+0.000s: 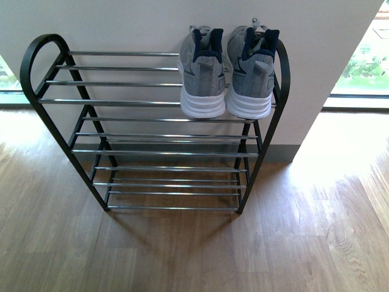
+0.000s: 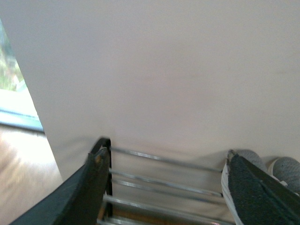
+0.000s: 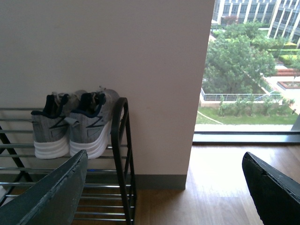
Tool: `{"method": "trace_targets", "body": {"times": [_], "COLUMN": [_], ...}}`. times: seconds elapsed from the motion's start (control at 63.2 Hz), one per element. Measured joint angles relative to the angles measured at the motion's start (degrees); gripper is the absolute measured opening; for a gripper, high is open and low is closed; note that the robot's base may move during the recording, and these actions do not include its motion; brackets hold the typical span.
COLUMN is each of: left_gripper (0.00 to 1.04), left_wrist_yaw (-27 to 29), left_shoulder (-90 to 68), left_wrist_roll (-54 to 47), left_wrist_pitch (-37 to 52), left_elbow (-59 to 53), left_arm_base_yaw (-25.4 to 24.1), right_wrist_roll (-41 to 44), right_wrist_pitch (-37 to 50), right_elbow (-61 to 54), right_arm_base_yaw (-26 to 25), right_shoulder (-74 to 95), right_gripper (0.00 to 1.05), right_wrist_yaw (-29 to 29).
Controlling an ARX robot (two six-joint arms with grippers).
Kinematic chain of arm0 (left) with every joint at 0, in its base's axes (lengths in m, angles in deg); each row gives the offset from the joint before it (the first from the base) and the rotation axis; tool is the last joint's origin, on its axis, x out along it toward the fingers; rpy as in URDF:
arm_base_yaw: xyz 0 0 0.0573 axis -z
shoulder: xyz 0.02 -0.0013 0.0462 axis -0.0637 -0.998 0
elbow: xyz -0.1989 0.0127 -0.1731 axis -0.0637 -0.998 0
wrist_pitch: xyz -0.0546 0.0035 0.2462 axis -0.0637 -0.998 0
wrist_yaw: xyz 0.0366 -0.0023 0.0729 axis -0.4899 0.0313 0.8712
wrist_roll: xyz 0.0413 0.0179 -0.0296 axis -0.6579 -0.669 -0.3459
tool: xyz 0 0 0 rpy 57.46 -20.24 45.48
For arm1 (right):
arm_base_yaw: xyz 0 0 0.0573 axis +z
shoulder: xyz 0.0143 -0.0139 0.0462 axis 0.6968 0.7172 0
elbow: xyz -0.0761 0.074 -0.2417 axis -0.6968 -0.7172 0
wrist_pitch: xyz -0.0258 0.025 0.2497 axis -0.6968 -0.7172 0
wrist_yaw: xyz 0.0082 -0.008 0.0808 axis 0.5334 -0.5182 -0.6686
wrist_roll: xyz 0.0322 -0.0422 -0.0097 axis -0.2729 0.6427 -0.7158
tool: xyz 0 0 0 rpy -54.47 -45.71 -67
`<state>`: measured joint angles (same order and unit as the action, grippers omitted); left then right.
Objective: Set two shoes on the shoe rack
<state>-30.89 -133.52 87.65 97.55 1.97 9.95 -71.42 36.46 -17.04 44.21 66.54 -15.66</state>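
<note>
Two grey sneakers with white soles, one [image 1: 203, 73] beside the other [image 1: 251, 72], stand heels outward on the top tier of the black shoe rack [image 1: 36, 91], at its right end. The right wrist view shows both shoes [image 3: 50, 126] [image 3: 89, 125] on the rack [image 3: 120, 140]. My right gripper [image 3: 164, 187] is open, away from the shoes, above the floor next to the rack's end. My left gripper [image 2: 166, 187] is open in the air, back from the rack, with a shoe in view beyond one finger. Neither arm shows in the front view.
The rack stands against a white wall pillar [image 1: 152, 24] on a wooden floor [image 1: 194, 255]. Floor-length windows [image 3: 253, 70] flank the pillar on both sides. The rack's lower tiers [image 1: 170, 182] and the top tier's left part hold nothing.
</note>
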Motion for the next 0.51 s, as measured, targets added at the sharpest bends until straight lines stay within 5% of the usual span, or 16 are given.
{"method": "trace_targets", "body": {"times": [0.142,0.396,0.507], "left_gripper": [0.48,0.05,0.01], "left_wrist_yaw": [-2.8,-5.88,-7.32], "left_shoulder": [5.6,15.1,18.99], "left_wrist_roll": [-5.25,-7.37,-7.56], "left_wrist_pitch": [12.41,15.82,16.0], "left_elbow": [-12.57,-26.93,-30.97], "left_arm_base_yaw": [-1.51,-5.33,-6.36], "right_wrist_roll": [0.0,0.0,0.0], "right_wrist_pitch": [0.0,0.0,0.0], "right_elbow": [0.0,0.0,0.0], "right_arm_base_yaw": [0.0,0.0,0.0], "right_shoulder": [0.0,0.0,0.0], "right_gripper": [0.95,0.95,0.95], "right_wrist_yaw": [0.04,0.02,0.04]}}
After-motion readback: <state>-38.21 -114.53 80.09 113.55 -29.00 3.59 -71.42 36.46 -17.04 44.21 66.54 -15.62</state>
